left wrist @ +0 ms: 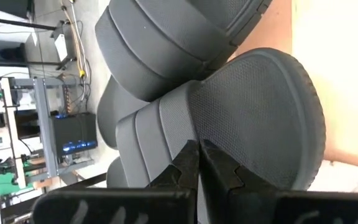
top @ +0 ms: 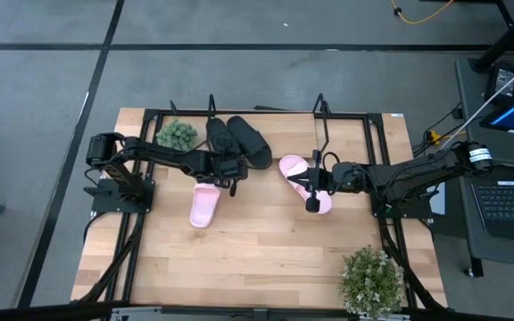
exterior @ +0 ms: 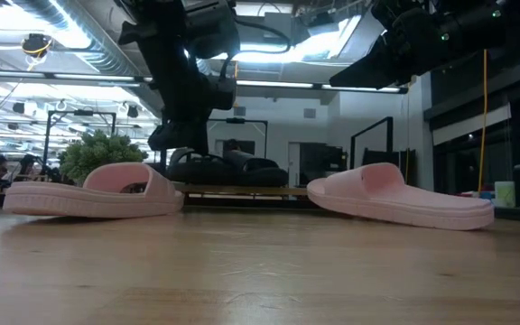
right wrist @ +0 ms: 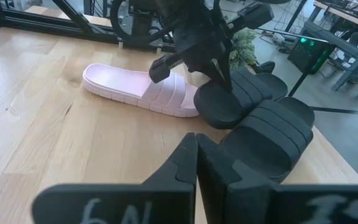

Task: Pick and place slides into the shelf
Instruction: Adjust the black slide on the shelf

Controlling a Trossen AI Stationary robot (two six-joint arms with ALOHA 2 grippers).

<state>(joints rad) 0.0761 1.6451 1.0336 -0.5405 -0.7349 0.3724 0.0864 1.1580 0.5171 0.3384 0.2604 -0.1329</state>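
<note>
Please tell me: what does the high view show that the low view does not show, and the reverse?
Only the high view shows the potted plant at the table's near right corner and how things lie: the two black slides side by side at the table's far edge, the left gripper, shut, near the left pink slide, and the right gripper, shut, over the right pink slide.

Only the low view shows the room behind and the ceiling lights.

Both show both pink slides, the black slides and the wooden table.

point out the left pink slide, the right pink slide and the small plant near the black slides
left pink slide (top: 204, 206), high view, on its footbed
right pink slide (top: 294, 167), high view, on its strap end
small plant (top: 177, 135), high view, on its green top
</note>
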